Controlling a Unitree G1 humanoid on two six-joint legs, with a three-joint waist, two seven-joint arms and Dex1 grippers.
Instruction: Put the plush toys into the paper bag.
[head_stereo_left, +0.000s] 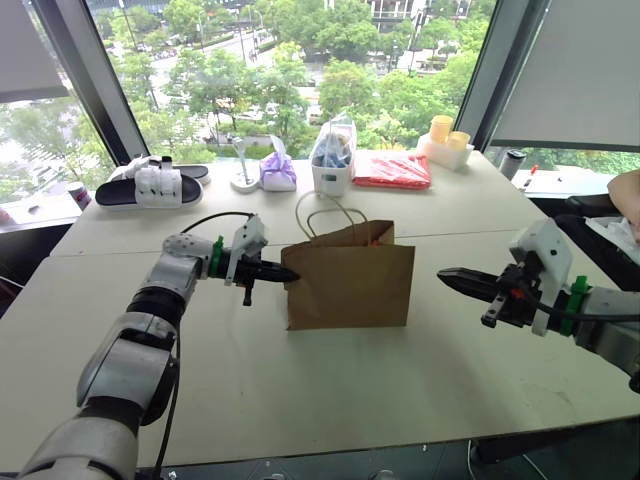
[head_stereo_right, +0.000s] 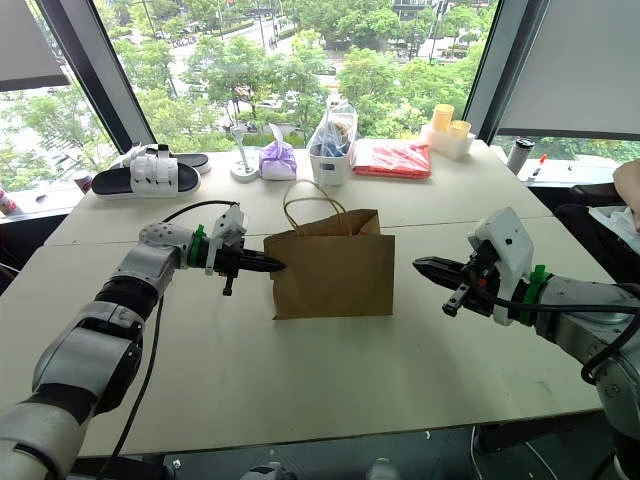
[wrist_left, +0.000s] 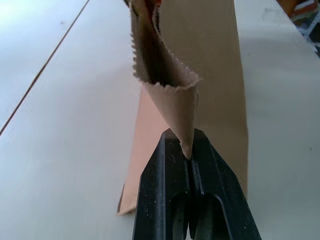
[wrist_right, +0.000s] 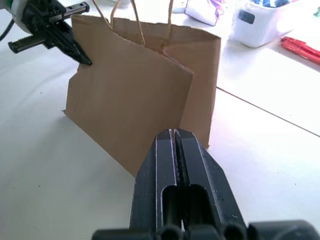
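Paper bag (head_stereo_left: 349, 275): upright near the middle of the bench (head_stereo_left: 300, 400), mouth up, two cord handles (head_stereo_left: 330, 212) arching above the rim. Landmark for all places below.

Left end effector (head_stereo_left: 290, 273): at the bag's left edge, pointing level toward it. Fingers pressed together, pinching the folded side gusset of the bag near the rim; in the left wrist view the pointed paper fold sits between the black fingertips (wrist_left: 172, 150).

Right end effector (head_stereo_left: 446, 274): to the right of the bag, clear of it, pointing toward its right edge. Fingers pressed together, nothing held; closed tips confirmed in the right wrist view (wrist_right: 175, 134).

Plush toys: a small patch of red-orange (head_stereo_left: 376, 241) visible just inside the bag's rim at its right rear corner; cannot tell which toy, or whether both lie inside.

Behind the bag, along the window edge of the bench:
- purple pouch (head_stereo_left: 278, 172), behind and slightly left;
- white holder (head_stereo_left: 332, 158) wrapped in clear plastic, directly behind;
- flat red packet (head_stereo_left: 392, 169), behind and right;
- white tray with two yellow cups (head_stereo_left: 447, 143), farther right behind;
- white stand (head_stereo_left: 244, 172), just left of the pouch;
- black-and-white slippers (head_stereo_left: 152, 185), far left behind.
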